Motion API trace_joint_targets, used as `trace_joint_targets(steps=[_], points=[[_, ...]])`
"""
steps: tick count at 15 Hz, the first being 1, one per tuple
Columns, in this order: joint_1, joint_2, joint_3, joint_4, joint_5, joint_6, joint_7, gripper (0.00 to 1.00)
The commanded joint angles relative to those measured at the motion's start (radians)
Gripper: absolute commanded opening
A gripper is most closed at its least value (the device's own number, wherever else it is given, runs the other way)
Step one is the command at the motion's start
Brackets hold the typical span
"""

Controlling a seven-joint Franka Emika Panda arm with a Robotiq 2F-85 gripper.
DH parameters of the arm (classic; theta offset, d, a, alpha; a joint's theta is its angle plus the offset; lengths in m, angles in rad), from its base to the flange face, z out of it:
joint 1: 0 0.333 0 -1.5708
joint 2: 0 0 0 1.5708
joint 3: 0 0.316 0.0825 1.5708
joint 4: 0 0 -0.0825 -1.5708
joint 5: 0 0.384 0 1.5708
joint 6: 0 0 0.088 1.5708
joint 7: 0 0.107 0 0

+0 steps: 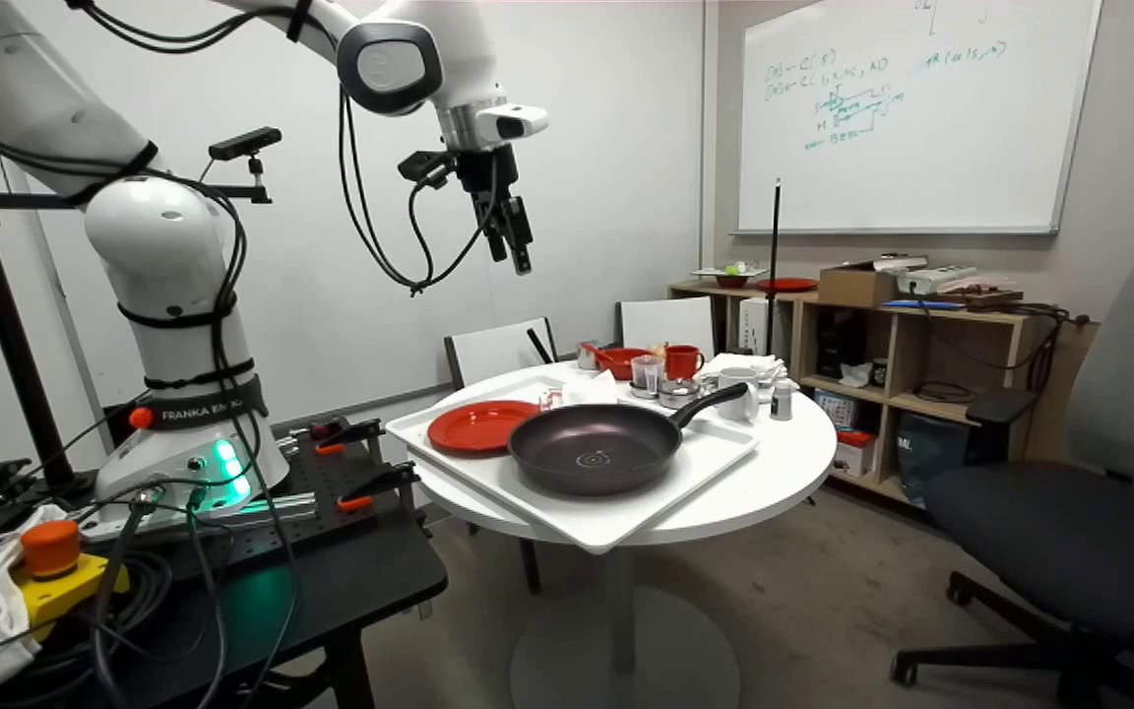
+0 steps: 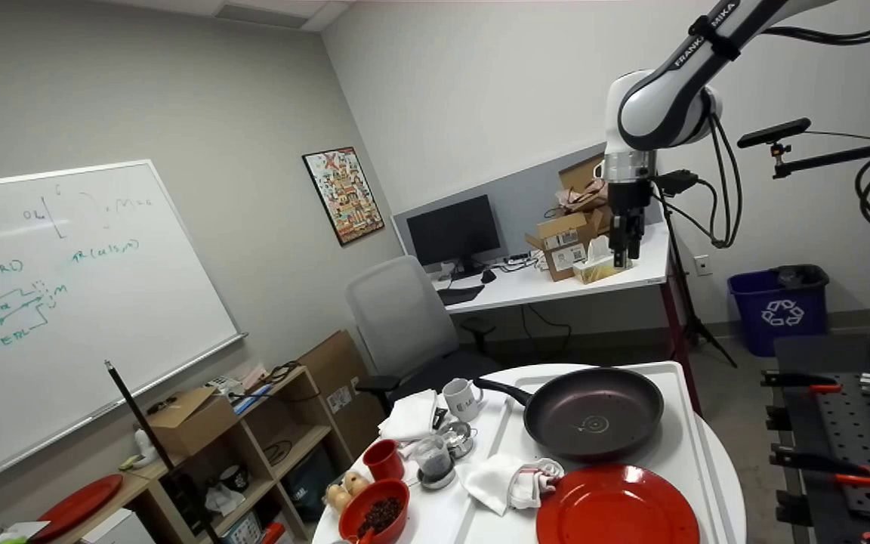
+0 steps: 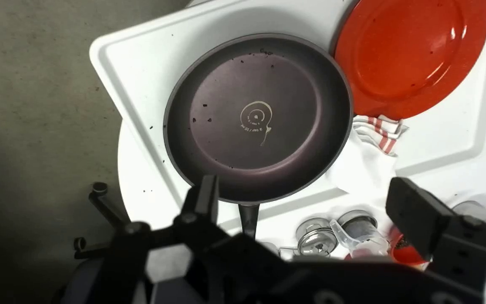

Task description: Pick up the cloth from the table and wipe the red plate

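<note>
Black jaws stand spread wide on the gripper, lower half of the wrist view; in both exterior views it hangs well above the round white-topped table. Beyond the jaws, a dark frying pan occupies the upper centre, its handle pointing down the frame. Right of centre, the white cloth, red-striped at its upper end, lies just beside the pan and the red plate, upper right. Pan and plate rest on a white tray on the table.
</note>
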Motion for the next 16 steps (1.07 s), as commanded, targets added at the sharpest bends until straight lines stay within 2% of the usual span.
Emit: trace_joint_targets(steps=[1,5,10,13,16], points=[[0.028,0.042,0.027,0.016,0.042,0.043,-0.025,1.0],[0.088,0.144,0.088,0.06,0.071,0.115,0.014,1.0],[0.117,0.32,0.222,0.171,0.041,0.196,0.143,1.0],[0.102,0.435,0.308,0.27,-0.028,0.206,0.269,1.0],[0.095,0.56,0.363,0.398,-0.16,0.166,0.435,1.0]])
